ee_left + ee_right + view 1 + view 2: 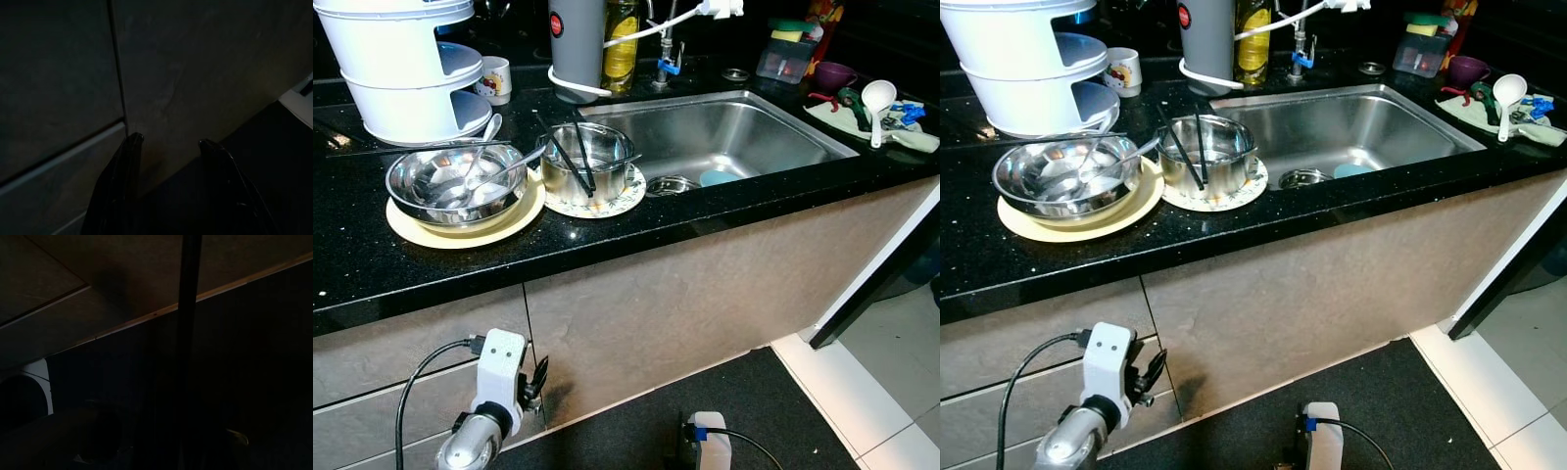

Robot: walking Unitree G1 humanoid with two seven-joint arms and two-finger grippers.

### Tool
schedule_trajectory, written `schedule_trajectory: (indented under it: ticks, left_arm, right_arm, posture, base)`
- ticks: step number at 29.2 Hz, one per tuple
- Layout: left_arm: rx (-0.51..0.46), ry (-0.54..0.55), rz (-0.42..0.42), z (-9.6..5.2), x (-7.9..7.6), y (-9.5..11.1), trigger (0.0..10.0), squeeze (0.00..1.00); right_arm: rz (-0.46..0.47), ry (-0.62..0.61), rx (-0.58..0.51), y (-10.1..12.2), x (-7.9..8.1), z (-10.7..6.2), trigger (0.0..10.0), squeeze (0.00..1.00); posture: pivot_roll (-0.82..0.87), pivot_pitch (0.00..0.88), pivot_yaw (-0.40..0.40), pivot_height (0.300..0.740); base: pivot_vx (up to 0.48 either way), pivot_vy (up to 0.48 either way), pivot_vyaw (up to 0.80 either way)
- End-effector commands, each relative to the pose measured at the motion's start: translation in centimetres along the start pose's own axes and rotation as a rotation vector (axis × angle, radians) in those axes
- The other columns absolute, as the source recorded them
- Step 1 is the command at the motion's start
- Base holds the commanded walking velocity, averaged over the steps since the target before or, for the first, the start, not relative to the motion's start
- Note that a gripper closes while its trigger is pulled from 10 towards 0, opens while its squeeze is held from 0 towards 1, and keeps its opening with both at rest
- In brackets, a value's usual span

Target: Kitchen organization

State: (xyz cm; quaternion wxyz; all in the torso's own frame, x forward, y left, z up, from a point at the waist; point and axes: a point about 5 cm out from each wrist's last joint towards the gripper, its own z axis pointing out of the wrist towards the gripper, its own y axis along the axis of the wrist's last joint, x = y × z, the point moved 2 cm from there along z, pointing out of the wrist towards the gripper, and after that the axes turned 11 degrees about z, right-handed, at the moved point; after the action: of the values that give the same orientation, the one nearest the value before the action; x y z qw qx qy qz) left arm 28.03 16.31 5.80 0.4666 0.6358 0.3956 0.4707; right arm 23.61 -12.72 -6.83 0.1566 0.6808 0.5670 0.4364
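On the black counter (372,264) a steel bowl (457,183) holding spoons rests on a yellow plate (460,233). Beside it a steel pot (585,162) with black chopsticks stands on a patterned plate (619,202). The steel sink (724,132) lies to the right, with a small blue item (717,178) near its drain. My left gripper (168,144) hangs below the counter, close to the grey cabinet front (195,63), fingers apart and empty. My right arm (709,443) hangs low over the dark floor mat; its wrist view is too dark to read.
White stacked containers (406,69), a mug (495,78), a grey canister (578,44) and an oil bottle (621,44) line the back. A white ladle (876,103) on a cloth, a purple bowl (833,74) and a plastic box (785,57) sit right of the sink.
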Motion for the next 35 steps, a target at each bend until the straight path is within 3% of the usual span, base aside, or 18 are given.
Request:
schedule_trajectory:
  ticks: [1,19,20,22,25,27,29,35]
  left_arm:
    - [0.000,-0.009,0.000,-0.3,-0.4,-0.1,10.0,0.00]
    - [0.028,-0.095,0.049,-0.3,-1.8,-0.9,10.0,0.00]
    - [0.065,-0.138,0.054,-0.3,-2.6,-1.7,10.0,0.00]
    - [0.086,-0.153,0.049,-0.3,-2.9,-2.2,10.0,0.00]
    - [0.209,-0.171,0.061,-0.6,-3.9,-5.1,10.0,0.00]
    - [0.237,-0.172,0.067,-0.7,-4.0,-5.7,10.0,0.00]
    - [0.370,-0.109,0.113,-1.1,-3.9,-8.5,10.0,0.00]
    - [0.388,-0.104,0.047,-1.4,-4.1,-9.4,10.0,0.00]
  right_arm:
    - [-0.010,-0.024,0.017,-0.5,-0.9,-0.5,10.0,0.00]
    - [-0.006,-0.023,0.018,-0.5,-0.8,-0.4,10.0,0.00]
    - [-0.008,-0.023,0.019,-0.5,-0.8,-0.4,10.0,0.00]
    - [-0.009,-0.023,0.019,-0.5,-0.8,-0.4,10.0,0.00]
    - [-0.019,-0.020,0.022,-0.6,-0.7,-0.4,10.0,0.00]
    - [-0.020,-0.020,0.023,-0.6,-0.7,-0.4,10.0,0.00]
    - [-0.024,-0.025,0.027,-0.8,-0.8,-0.5,10.0,0.00]
    - [-0.028,-0.027,0.033,-1.0,-0.9,-0.7,10.0,0.00]
  posture:
    - [-0.03,0.198,-0.075,0.740]
    - [-0.03,0.202,-0.070,0.740]
    - [-0.03,0.202,-0.070,0.740]
    - [-0.03,0.202,-0.070,0.740]
    - [-0.02,0.198,-0.073,0.740]
    - [-0.02,0.198,-0.073,0.740]
    - [-0.03,0.187,-0.076,0.740]
    - [-0.03,0.190,-0.076,0.740]
  base:
    - [0.000,0.000,0.00]
    - [0.000,0.000,0.00]
    - [0.000,0.000,0.00]
    - [0.000,0.000,0.00]
    - [0.000,0.000,0.00]
    - [0.000,0.000,0.00]
    - [0.000,0.000,0.00]
    - [0.000,0.000,0.00]
